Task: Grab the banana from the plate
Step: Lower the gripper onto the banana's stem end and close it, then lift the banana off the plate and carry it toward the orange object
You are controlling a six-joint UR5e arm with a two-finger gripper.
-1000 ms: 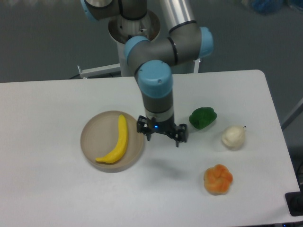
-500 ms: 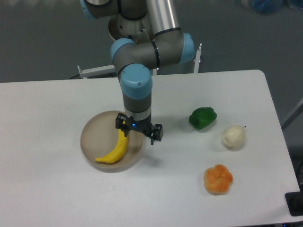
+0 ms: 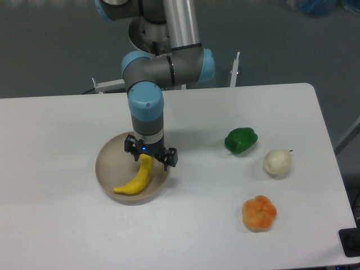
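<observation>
A bright yellow banana (image 3: 135,181) lies curved across the round beige plate (image 3: 109,163) on the white table. Its upper end is hidden beneath my gripper (image 3: 150,157), which hangs over the plate's right half, directly above that end. The two dark fingers stand apart, one on each side of the banana's upper part, so the gripper is open and holds nothing. The blue and grey wrist rises straight above it.
A green pepper (image 3: 241,140) sits right of the plate, with a white pear-shaped fruit (image 3: 278,162) further right. A lumpy orange fruit (image 3: 259,213) lies near the front right. The arm's base column (image 3: 163,34) stands at the table's back edge.
The gripper has moved left, from the bare table beside the plate to a spot over the banana's upper end. Banana and plate have stayed put.
</observation>
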